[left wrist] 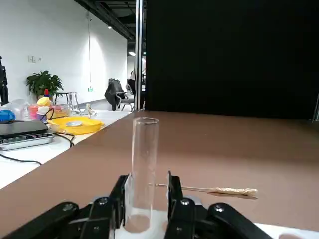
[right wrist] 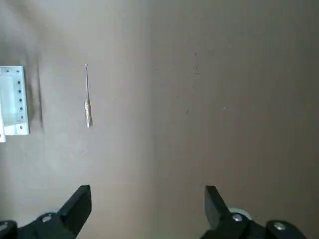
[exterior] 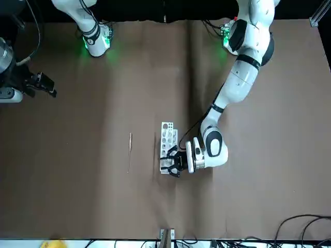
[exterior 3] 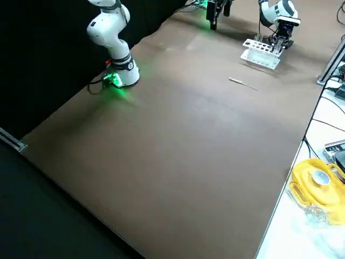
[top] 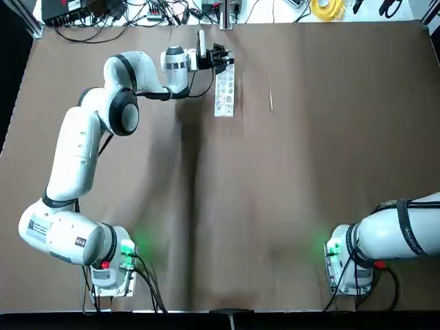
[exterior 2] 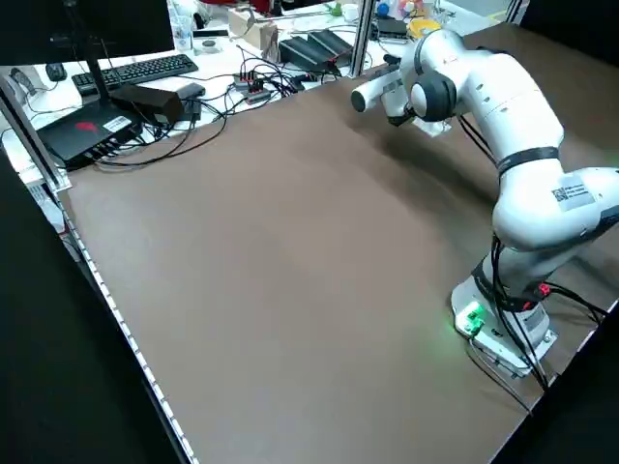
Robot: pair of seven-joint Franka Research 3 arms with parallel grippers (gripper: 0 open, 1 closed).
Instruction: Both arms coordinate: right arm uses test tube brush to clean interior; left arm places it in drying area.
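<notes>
Cleaning has not begun, as far as you can see. Think of the table from above as a clock, with the arms' bases at the 6 o'clock side. Nearest you is the right arm, with its base at 4 o'clock. Its right gripper is out toward 3 o'clock, wide apart with nothing in it. Farther off, the brush lies flat on the table at 1 o'clock, and no gripper has it. Just beside it, at 12 o'clock, is the rack, well apart from the right gripper.

At the far end of the rack is the left gripper. Its two fingers stand apart, one on each side of the glass tube. You can see a gap on one side, so it does not look gripped. The tube is nearly upright, with its foot down at the rack; you cannot tell how deep it sits.

So you look to be at the first step, getting the tube. Still left: close on it, lift it, pick up the brush, scrub inside, and put the tube back in the rack. Go gently, as a hard squeeze or a bump could crack the glass.
</notes>
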